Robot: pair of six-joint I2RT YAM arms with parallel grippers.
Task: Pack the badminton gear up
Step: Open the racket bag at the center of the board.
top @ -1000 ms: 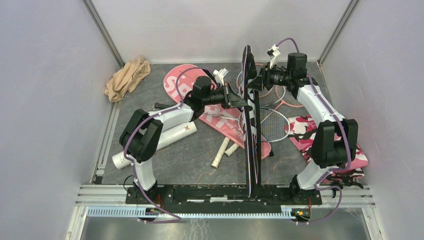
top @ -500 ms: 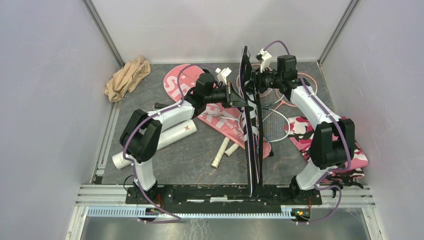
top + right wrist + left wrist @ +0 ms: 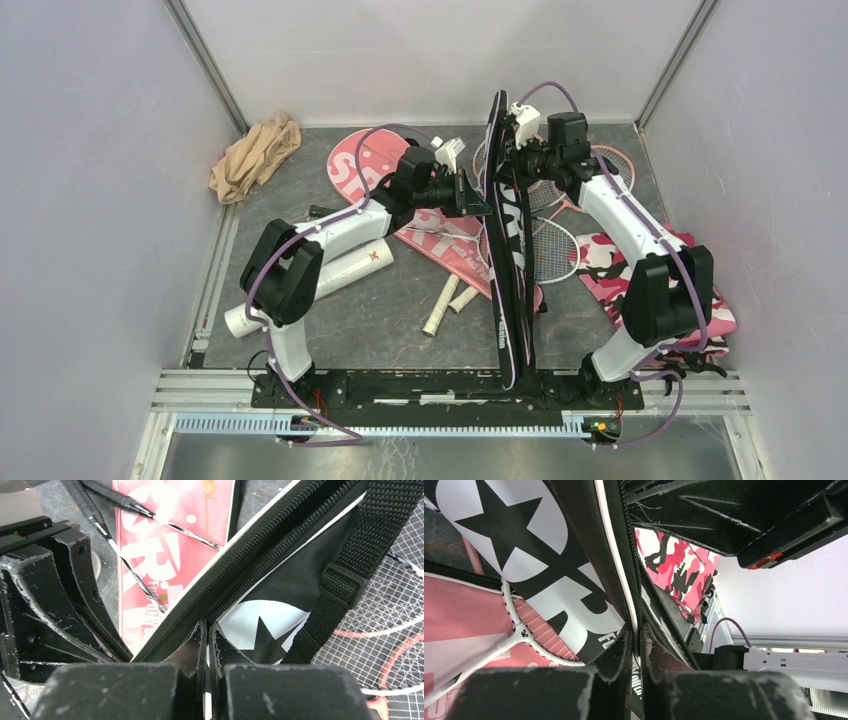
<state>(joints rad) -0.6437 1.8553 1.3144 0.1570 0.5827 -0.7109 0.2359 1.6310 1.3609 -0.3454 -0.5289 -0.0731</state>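
The black racket bag (image 3: 510, 250) stands on edge between my arms, lifted, reaching from the back toward the front rail. My left gripper (image 3: 482, 205) is shut on one flap of its zipped rim (image 3: 636, 630). My right gripper (image 3: 510, 165) is shut on the other flap (image 3: 207, 630), beside its black strap (image 3: 350, 565). The pink bag (image 3: 400, 200) lies flat under the left arm. Pink-framed rackets (image 3: 575, 200) lie behind the black bag, their white handles (image 3: 445, 300) in front. The long white tube (image 3: 330, 280) lies at the left. No shuttlecock shows.
A beige cloth (image 3: 253, 155) is bunched at the back left corner. A pink camouflage cloth (image 3: 630, 270) lies at the right under the right arm. Grey walls enclose the table on three sides. The metal rail (image 3: 420, 385) runs along the front.
Both grippers have moved slightly down with the bag. The black bag's near end has swung right and it now leans, showing more of its face.
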